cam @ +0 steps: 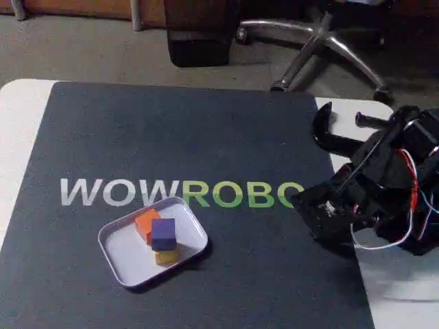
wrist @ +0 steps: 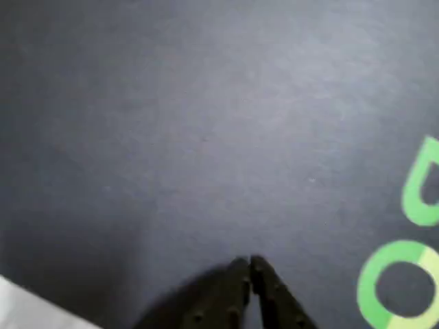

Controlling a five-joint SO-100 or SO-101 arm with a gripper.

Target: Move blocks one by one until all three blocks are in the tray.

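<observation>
Inside the tray (cam: 113,255), left of the arm in the fixed view, we see all three blocks: orange block (cam: 145,223), purple block (cam: 163,233), yellow block (cam: 166,257), bunched and touching; purple seems to ride partly on the others, can't confirm. We judge the placing work done; what's left is parking the arm, no further pick needed.

Tool (wrist: 250,264) in the wrist view: black fingertips together, nothing between them, over bare mat well away from the tray. Arm (cam: 384,185) is folded at the mat's right edge.

Materials: tray is thin silvery-white metal, square, rounded corners, low raised rim. Blocks are matte cubes with crisp edges. Mat (cam: 206,137) is dark, fine-grained, with white and green lettering (cam: 182,193); it lies on a white surface (cam: 20,116).
</observation>
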